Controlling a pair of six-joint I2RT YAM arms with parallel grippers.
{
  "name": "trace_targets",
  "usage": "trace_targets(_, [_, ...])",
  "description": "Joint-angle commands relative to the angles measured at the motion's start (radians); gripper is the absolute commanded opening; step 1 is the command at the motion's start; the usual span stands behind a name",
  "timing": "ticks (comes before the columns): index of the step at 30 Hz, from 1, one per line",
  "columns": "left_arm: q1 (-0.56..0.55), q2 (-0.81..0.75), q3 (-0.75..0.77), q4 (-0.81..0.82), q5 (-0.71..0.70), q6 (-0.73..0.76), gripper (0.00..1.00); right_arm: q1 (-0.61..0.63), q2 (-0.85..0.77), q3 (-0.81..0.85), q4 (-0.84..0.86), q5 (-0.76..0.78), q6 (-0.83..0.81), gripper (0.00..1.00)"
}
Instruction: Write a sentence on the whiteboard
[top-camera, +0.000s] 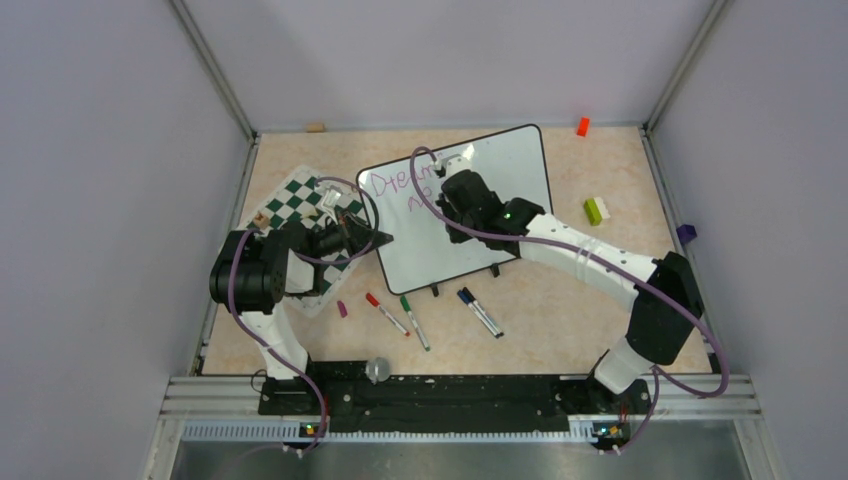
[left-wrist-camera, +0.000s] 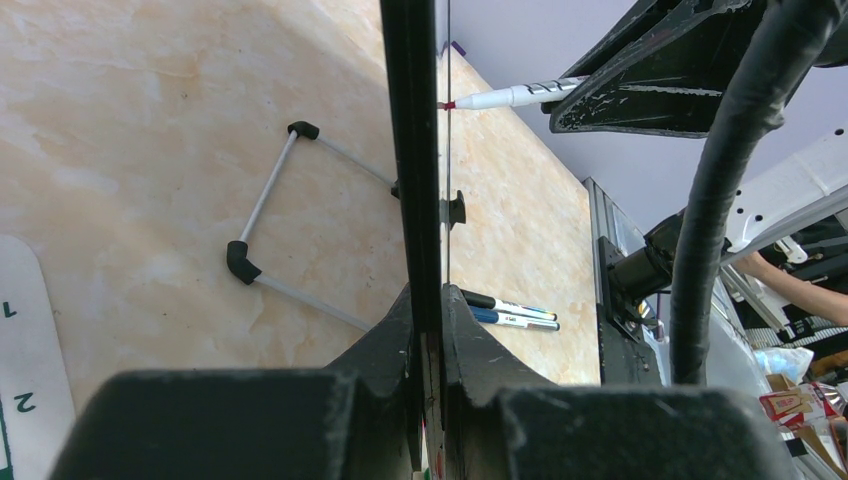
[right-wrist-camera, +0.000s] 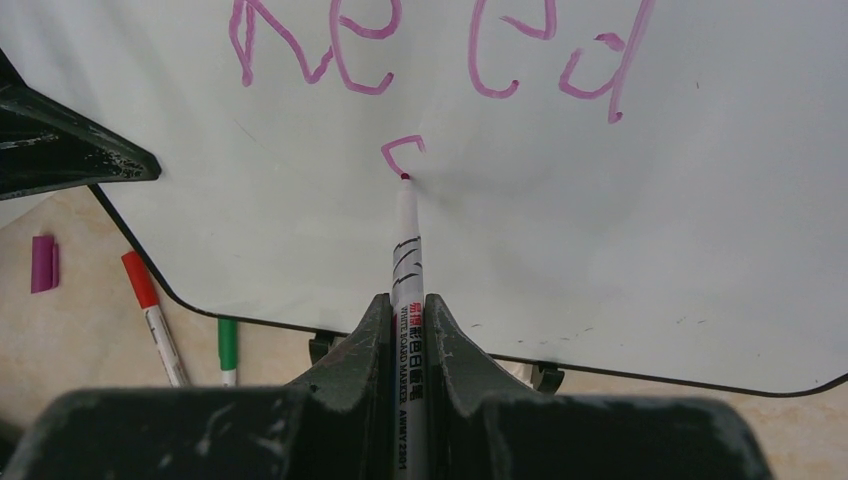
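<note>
The whiteboard stands tilted at the table's middle, black-framed. The sentence runs in purple-pink from its upper left, starting "Dream". In the right wrist view the sentence reads "need" on a second line, with a small fresh stroke below it. My right gripper is shut on a white marker, whose tip touches the board at that stroke. My left gripper is shut on the whiteboard's black edge, at the board's left side. The marker also shows in the left wrist view.
A green-and-white chess mat lies left of the board under the left arm. Red, green and blue-black markers and a purple cap lie in front. Small blocks sit to the right.
</note>
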Motion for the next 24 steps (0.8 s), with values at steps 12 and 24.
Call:
trace_targets(12, [-0.008, -0.004, -0.005, 0.076, 0.118, 0.089, 0.0, -0.039, 0.055, 0.102, 0.005, 0.047, -0.002, 0.0])
trace_targets(24, [-0.008, -0.003, -0.005, 0.076, 0.116, 0.089, 0.0, -0.048, 0.056, 0.109, 0.009, 0.04, 0.0, 0.0])
